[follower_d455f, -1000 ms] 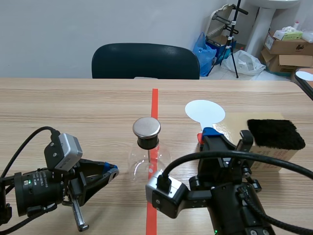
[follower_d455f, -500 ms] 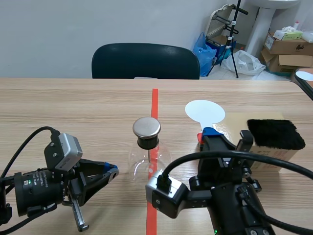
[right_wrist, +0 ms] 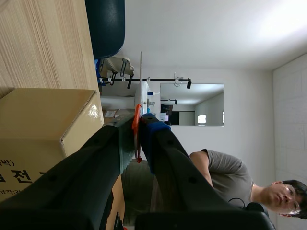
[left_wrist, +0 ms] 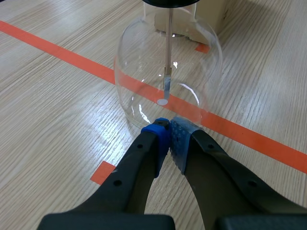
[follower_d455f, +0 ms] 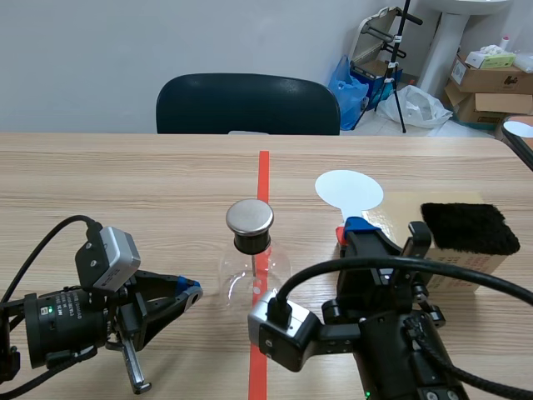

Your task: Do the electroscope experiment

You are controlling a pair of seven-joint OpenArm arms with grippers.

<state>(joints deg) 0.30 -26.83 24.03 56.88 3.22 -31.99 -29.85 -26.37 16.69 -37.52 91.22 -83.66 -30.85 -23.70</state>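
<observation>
While left end effector (left_wrist: 169,127) closed, empty, just beside glass flask (left_wrist: 192,62), right end effector (right_wrist: 138,127) pinches white-disc paddle (follower_d455f: 349,190).

Soft, even indoor light fills the scene view. The desk (follower_d455f: 125,183) is bright, with only faint shadows under the arms. The white disc (follower_d455f: 350,190) stands out bright against it, and the cap (follower_d455f: 249,216) has a dull sheen. In the left wrist view the desk shines in pale streaks, and the flask (left_wrist: 144,72) shows small white glints. In the right wrist view a glaring patch lights the ceiling (right_wrist: 283,24), and the right claw (right_wrist: 138,122) is in shade.
</observation>
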